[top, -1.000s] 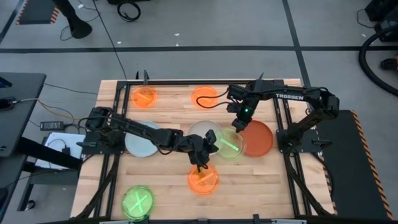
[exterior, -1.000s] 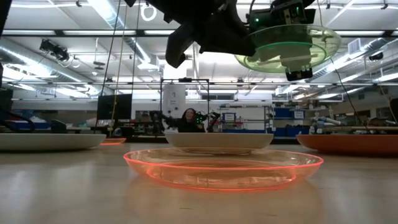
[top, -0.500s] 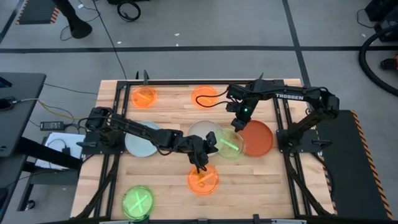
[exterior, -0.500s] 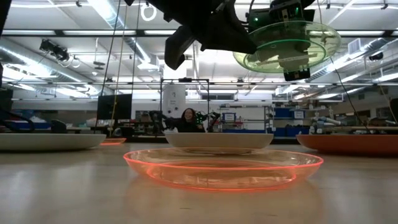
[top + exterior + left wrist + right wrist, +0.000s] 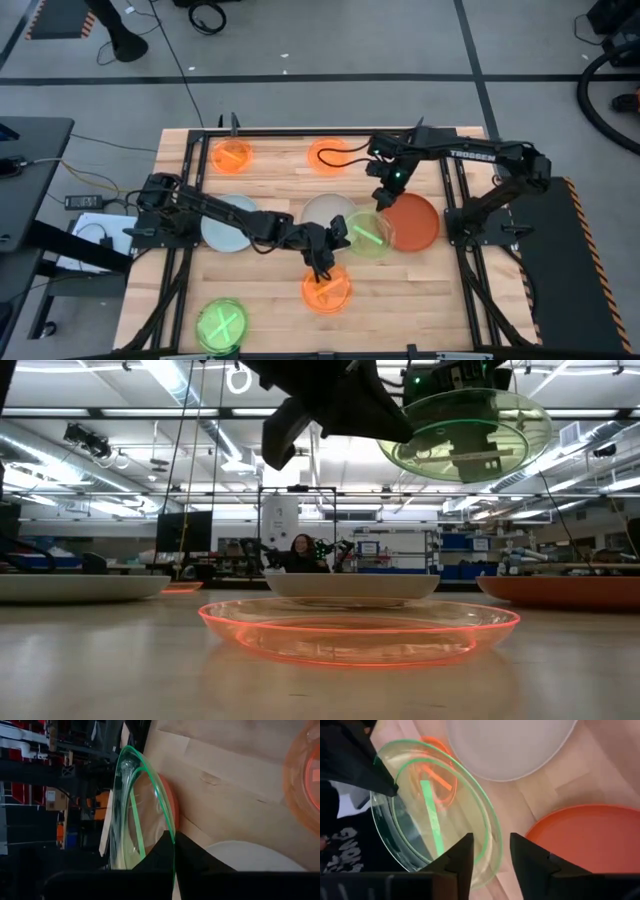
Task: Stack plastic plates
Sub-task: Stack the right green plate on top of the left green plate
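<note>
Left wrist view: left gripper fingers pinch translucent green plate; right fingers apparently parted.

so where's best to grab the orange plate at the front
By its raised rim, from above: the orange plate lies flat on the table, so only the thin upturned edge gives a pincer something to close on. The near edge looks clear of the left pincer holding the green plate.

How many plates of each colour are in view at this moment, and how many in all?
Neon orange plates: 3
Neon green plates: 2
Pale blue plate: 1
Off-white plate: 1
Rust red-orange plate: 1
Total: 8
</note>
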